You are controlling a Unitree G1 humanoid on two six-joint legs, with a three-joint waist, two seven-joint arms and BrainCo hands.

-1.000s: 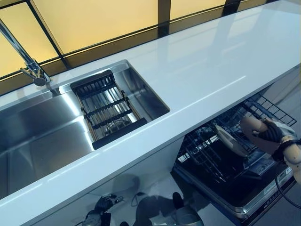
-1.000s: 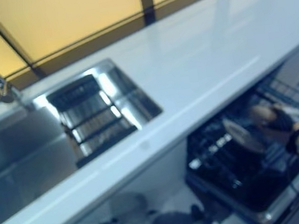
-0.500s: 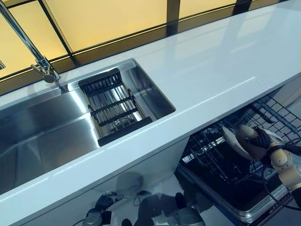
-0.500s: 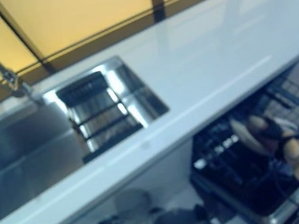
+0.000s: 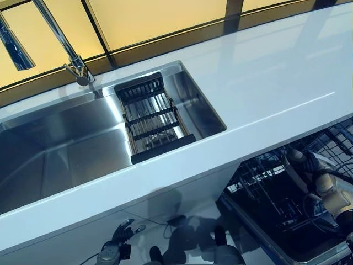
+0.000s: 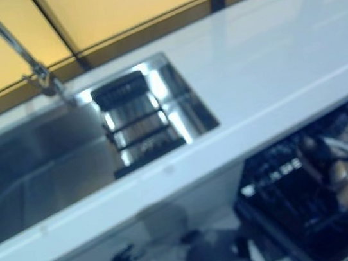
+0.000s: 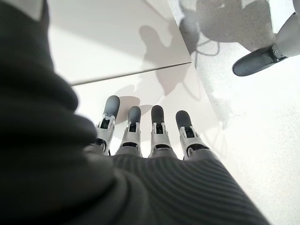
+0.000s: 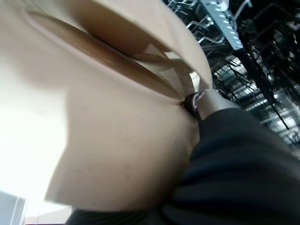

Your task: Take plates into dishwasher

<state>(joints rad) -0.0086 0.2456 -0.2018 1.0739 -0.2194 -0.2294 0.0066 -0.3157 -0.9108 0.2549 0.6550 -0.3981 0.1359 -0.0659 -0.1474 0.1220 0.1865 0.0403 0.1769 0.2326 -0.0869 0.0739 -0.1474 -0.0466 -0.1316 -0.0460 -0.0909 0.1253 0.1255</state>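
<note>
My right hand (image 5: 311,174) is down inside the open dishwasher, over its lower wire rack (image 5: 259,185). Its fingers and thumb are curled on a cream plate (image 8: 93,140), which fills the right wrist view with the thumb tip (image 8: 197,101) pressed on its rim. Dark rack tines (image 8: 253,56) show just past the plate's edge. In the eye views the plate is mostly hidden by the hand. My left hand (image 5: 117,247) hangs low beside the cabinet front, fingers (image 7: 157,126) straight and empty.
A white countertop (image 5: 265,83) runs above the dishwasher and overhangs it. A steel sink (image 5: 60,149) holds a black drying rack (image 5: 154,121) under a tall faucet (image 5: 69,49). The dishwasher's upper rack (image 5: 336,138) juts out at right.
The camera has shifted, moving the counter and sink rightward in view. My right hand has carried the plate lower into the dishwasher rack, and the plate's face no longer shows.
</note>
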